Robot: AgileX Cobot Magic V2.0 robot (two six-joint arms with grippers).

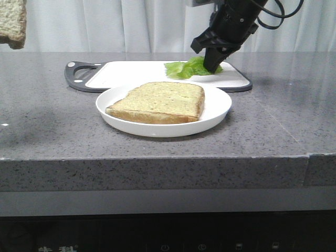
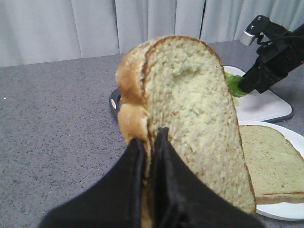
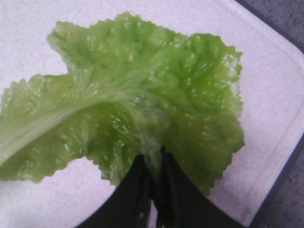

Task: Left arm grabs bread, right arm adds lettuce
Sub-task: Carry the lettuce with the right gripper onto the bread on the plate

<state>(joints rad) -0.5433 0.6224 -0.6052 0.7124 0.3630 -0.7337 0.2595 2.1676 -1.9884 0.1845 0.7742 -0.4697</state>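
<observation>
Two arms, two loads: the left gripper (image 2: 149,156) pinches the bread (image 2: 190,118) upright, high at the robot's left. The right gripper (image 3: 153,164) is clamped on the lettuce (image 3: 128,95) edge, leaf lying flat on the cutting board (image 1: 131,73). Its likely target, the plated slice (image 1: 157,102), lies just in front, toward the robot.

Plate (image 1: 220,113): white, centre of grey counter (image 1: 47,115), holding one flat slice (image 1: 157,102).
Board (image 1: 131,73): white, dark-rimmed, behind plate.
Lettuce (image 1: 186,68): on board.
Right gripper (image 1: 212,67): tip down on lettuce.
Bread (image 1: 11,23): airborne, top-left corner.
</observation>
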